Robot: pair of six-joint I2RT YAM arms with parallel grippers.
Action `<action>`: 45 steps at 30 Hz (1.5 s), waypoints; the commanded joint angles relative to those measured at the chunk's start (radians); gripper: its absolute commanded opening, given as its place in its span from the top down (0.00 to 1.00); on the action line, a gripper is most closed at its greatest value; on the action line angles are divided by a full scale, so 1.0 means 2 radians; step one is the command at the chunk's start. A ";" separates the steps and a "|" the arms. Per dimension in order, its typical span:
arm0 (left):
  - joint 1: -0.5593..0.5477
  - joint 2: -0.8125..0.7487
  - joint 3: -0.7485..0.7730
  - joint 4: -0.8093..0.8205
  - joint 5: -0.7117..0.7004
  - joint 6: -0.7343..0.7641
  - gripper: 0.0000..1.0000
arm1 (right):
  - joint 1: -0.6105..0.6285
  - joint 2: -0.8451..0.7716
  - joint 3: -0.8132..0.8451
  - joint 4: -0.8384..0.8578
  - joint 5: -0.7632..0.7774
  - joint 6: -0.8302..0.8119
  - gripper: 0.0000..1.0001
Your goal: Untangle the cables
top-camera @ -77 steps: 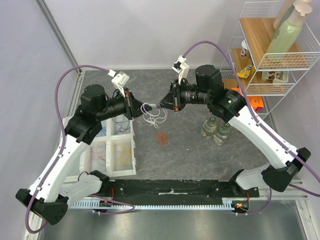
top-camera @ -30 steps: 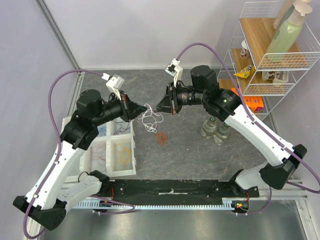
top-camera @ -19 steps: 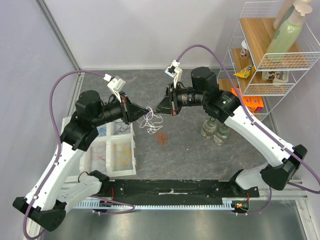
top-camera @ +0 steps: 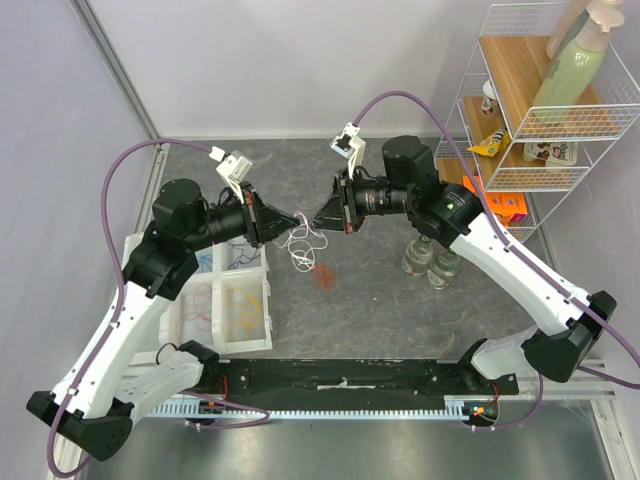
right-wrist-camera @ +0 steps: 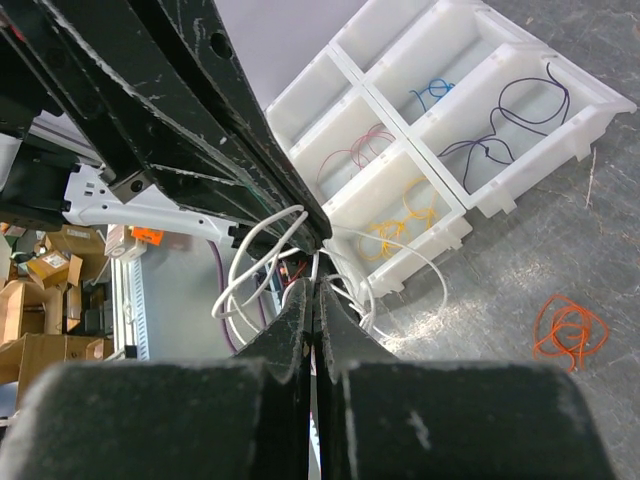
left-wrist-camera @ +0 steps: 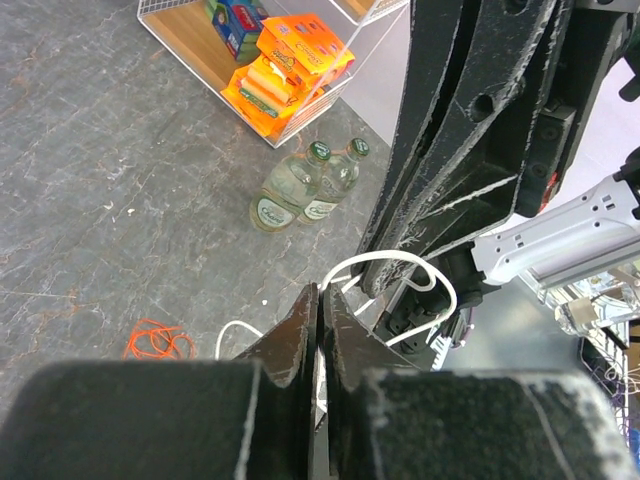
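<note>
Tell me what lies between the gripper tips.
White cables, gripped by the left gripper and right gripper, bridge the gap and dangle below, seen in the top view.

No text legible anywhere. Two glass bottles (left-wrist-camera: 295,190) carried pale oval labels, print too small to read. Orange packets (left-wrist-camera: 290,70) showed yellow and white printing, words blurred. Blue box (left-wrist-camera: 238,18) beside them had coloured panel, lettering unreadable. Cardboard boxes (right-wrist-camera: 35,345) at edge of right wrist view bore small marks, not decipherable. Green pump bottle (top-camera: 572,68) in top view: label too small to make out.
</note>
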 commanded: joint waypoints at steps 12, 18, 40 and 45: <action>0.002 -0.008 0.003 0.018 0.041 0.028 0.87 | 0.002 -0.002 0.014 0.026 -0.008 0.009 1.00; 0.002 -0.007 -0.004 0.027 0.047 0.016 0.89 | 0.002 -0.003 0.015 0.027 -0.006 0.012 1.00; 0.002 -0.004 0.003 -0.010 -0.035 0.025 0.98 | 0.003 -0.011 0.012 0.046 0.007 0.036 1.00; 0.001 -0.019 0.012 -0.062 -0.156 0.019 0.98 | 0.003 -0.001 0.054 -0.073 0.150 -0.012 0.54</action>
